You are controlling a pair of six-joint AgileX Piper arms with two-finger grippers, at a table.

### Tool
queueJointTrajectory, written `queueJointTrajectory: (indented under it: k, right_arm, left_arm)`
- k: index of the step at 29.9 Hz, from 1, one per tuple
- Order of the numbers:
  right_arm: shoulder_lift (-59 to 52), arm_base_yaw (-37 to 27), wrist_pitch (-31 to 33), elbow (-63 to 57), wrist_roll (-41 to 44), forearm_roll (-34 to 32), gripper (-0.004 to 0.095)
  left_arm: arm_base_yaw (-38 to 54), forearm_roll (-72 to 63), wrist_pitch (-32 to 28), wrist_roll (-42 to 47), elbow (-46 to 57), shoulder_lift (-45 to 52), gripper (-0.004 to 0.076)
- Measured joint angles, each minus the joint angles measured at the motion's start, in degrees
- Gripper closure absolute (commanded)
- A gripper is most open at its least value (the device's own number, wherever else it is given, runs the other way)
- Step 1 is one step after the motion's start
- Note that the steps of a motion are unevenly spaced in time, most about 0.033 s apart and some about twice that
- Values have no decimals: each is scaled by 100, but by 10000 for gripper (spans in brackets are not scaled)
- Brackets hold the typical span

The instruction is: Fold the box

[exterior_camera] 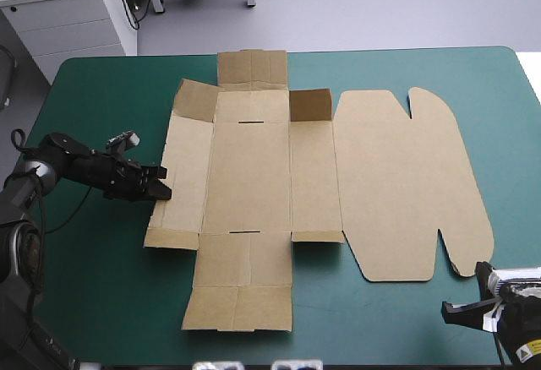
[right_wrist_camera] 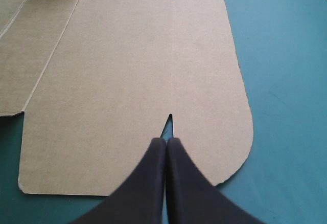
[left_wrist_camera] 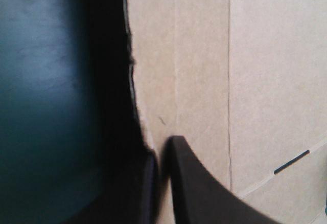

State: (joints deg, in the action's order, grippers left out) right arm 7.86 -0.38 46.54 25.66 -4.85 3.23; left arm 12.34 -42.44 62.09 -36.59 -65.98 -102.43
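Your box (exterior_camera: 249,176), a cut sheet of brown corrugated board, lies opened out almost flat in the middle of the teal-green covered tabletop (exterior_camera: 101,285). Its broad rounded lid panel (exterior_camera: 406,184) stretches toward 3 o'clock. Its long end flaps reach toward 12 and 6 o'clock. One small flap (exterior_camera: 311,104), at about 1 o'clock from the sheet's centre, stands up from the surface.

Your left gripper (exterior_camera: 161,191), with its two black fin-shaped fingers, sits at 9 o'clock of the box, right on the outer edge of the side panel. In the left wrist view its fingers are drawn almost together, and the ragged edge of the board runs in between them, so it has hold of the box. A dark shadow lies under that edge beside the gripper.

Your right gripper (exterior_camera: 452,308) is at about 4 o'clock from the box, near the tabletop's near right corner. Its fingers are pressed together into one point and hold nothing. In the right wrist view the tip points at the small V-shaped notch (right_wrist_camera: 170,119) in the lid panel's near edge, just short of it.
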Motion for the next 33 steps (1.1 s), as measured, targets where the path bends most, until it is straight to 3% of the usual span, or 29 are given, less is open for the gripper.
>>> queueJointTrajectory:
  k: [8,11,14,19,22,33]
  right_arm:
    - [0,0,0,0,0,0,927]
    - [0,0,0,0,0,0,927]
    - [0,0,0,0,0,0,927]
    - [0,0,0,0,0,0,927]
    - [0,0,0,0,0,0,927]
    - [0,0,0,0,0,0,927]
  left_arm:
    - [0,16,14,128,-11,0,723]
    - [0,41,9,183,-11,0,674]
    - [-9,101,13,190,-11,0,561]
    - [-9,404,13,260,-11,-5,281]
    - [-9,356,46,436,-11,-5,177]
    - [-139,116,74,735,-35,29,176]
